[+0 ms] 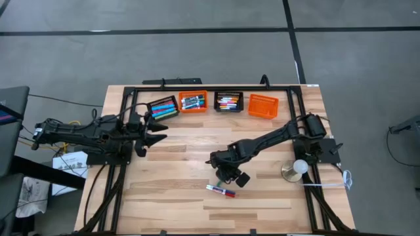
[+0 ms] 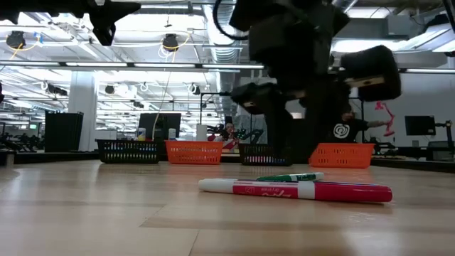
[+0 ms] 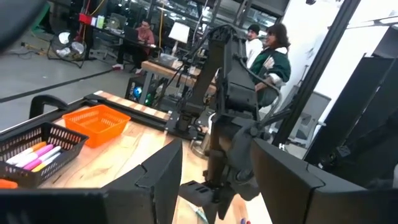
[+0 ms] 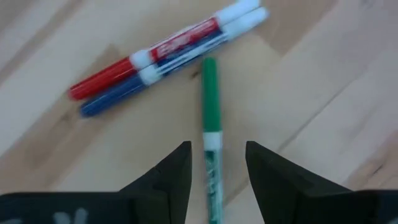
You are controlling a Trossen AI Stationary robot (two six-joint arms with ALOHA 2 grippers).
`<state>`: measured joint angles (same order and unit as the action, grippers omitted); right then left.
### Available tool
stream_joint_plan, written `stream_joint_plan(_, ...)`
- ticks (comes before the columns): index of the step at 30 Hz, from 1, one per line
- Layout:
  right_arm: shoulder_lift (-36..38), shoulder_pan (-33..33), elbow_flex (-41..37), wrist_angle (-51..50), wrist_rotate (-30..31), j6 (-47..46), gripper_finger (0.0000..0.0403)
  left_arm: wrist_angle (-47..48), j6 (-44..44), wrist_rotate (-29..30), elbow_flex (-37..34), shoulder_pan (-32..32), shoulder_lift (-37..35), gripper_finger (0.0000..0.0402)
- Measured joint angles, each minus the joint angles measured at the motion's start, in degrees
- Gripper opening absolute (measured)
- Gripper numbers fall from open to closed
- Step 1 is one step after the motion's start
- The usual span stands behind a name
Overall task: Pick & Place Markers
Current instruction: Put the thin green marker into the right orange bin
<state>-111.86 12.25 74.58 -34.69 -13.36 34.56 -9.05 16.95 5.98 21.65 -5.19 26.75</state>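
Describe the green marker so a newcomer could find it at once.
On the wooden table, look below the right gripper, in front of the row of baskets. Three markers lie loose there: the green marker lies alone between the open fingers, beside a touching red marker and blue marker pair.

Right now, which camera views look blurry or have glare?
Right wrist view: the green marker and the red marker are soft, as are the right gripper's dark fingers. Low view: the arm overhead is a dark blur against bright ceiling lights. High view: evenly lit, no strong glare on the table.
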Motion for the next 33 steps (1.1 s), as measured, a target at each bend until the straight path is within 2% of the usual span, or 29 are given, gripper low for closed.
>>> stream_joint_plan(9,-0.09,-1.16,-0.12,-0.68,-0.22,0.00,0.0133,-0.42,0.00,-0.04,0.02,-0.01,2.56,0.0190)
stream_joint_plan(21,-4.82,1.22,0.11,0.37,1.61,-2.90,0.0126,-0.50,0.00,-0.02,-0.02,-0.01,2.62,0.0190)
stream_joint_plan(24,-5.10,1.24,0.12,0.45,3.62,-3.75,0.0115,-0.53,0.02,-0.02,-0.02,0.00,2.62,0.0190)
stream_joint_plan(33,-5.24,0.76,0.10,0.69,4.20,-5.33,0.0047,-0.62,0.00,-0.02,-0.02,0.00,2.62,0.0190)
